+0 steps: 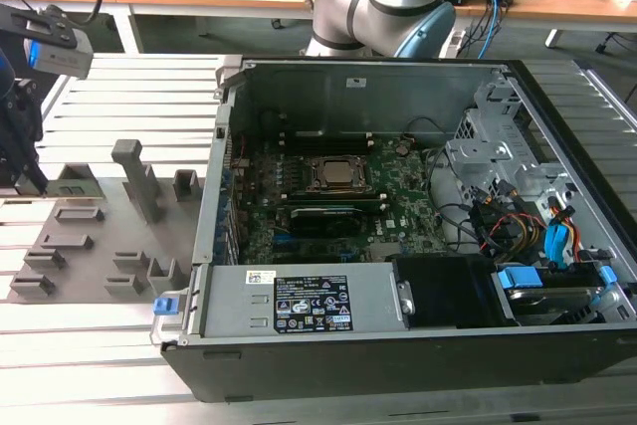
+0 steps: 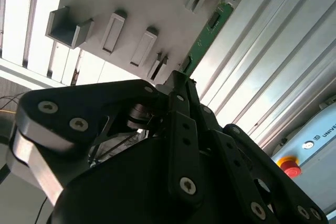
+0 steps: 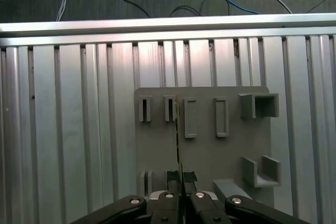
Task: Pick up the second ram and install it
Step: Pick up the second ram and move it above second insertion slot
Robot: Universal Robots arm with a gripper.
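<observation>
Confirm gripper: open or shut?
Shut on the ram: in the first wrist view the gripper pinches its thin edge, no gap, above the gray holder.

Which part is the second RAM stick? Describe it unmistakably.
At the exterior view's left, beside the open black computer case, a grey holder plate lies on the slatted table. The long, narrow green memory stick stands on edge at its left end, clamped in the black gripper: the only green piece among grey brackets.
</observation>
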